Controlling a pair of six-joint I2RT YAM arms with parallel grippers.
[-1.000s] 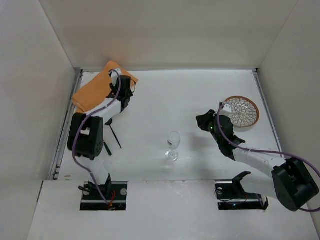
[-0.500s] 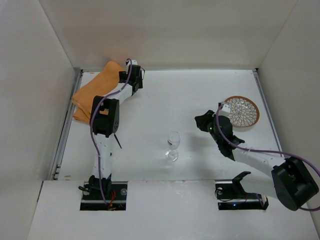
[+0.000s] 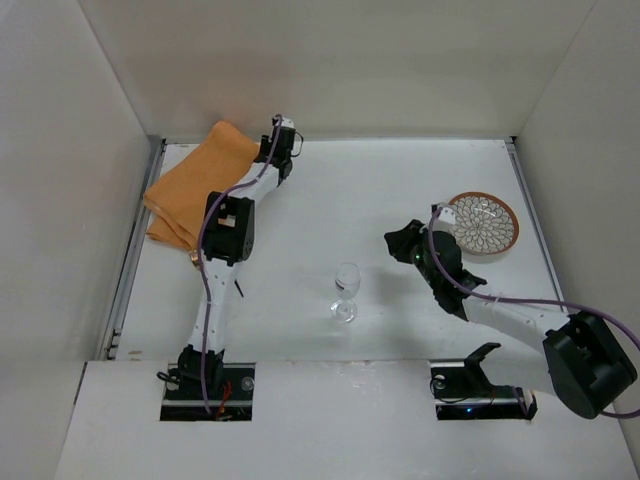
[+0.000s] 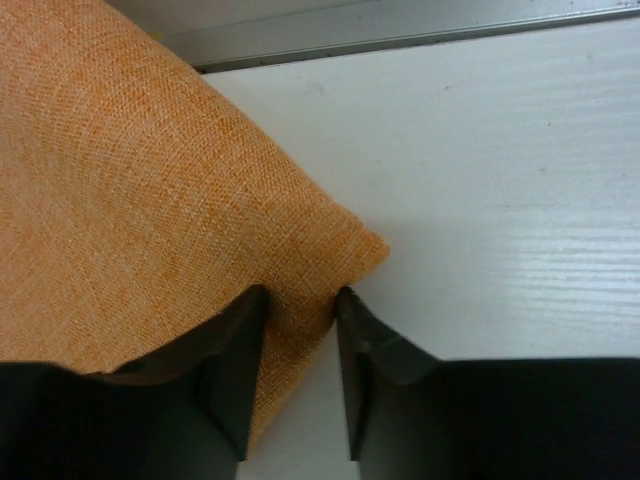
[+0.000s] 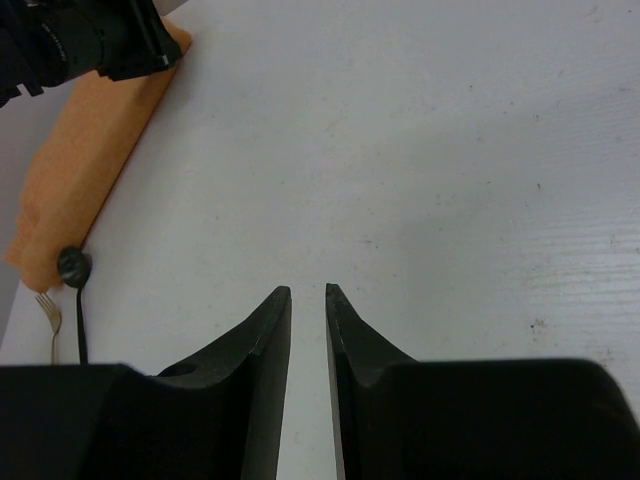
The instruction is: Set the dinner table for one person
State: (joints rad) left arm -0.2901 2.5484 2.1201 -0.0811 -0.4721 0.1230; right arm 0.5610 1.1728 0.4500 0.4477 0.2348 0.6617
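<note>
The white dinner table (image 3: 330, 190) fills the top view. An orange folded cloth mat (image 3: 195, 185) lies at its back left. My left gripper (image 3: 278, 145) reaches far back and is closing on the mat's right corner. In the left wrist view the jaws (image 4: 300, 292) are around the orange weave (image 4: 150, 200), not yet pinching it. A clear wine glass (image 3: 346, 285) stands upright mid-table. A round patterned plate (image 3: 482, 222) lies at the right. My right gripper (image 3: 393, 240) hovers between glass and plate, its jaws (image 5: 307, 290) nearly together with nothing in them.
A black spoon (image 5: 72, 268) and a fork (image 5: 48, 310) lie by the mat's near end. A metal rail (image 4: 400, 25) runs along the table's back edge just beyond the mat corner. White walls enclose the back and both sides.
My left arm has stretched out from over the mat's middle to its far right corner, now between the jaws. The right gripper has edged slightly left. Glass and plate have not moved.
</note>
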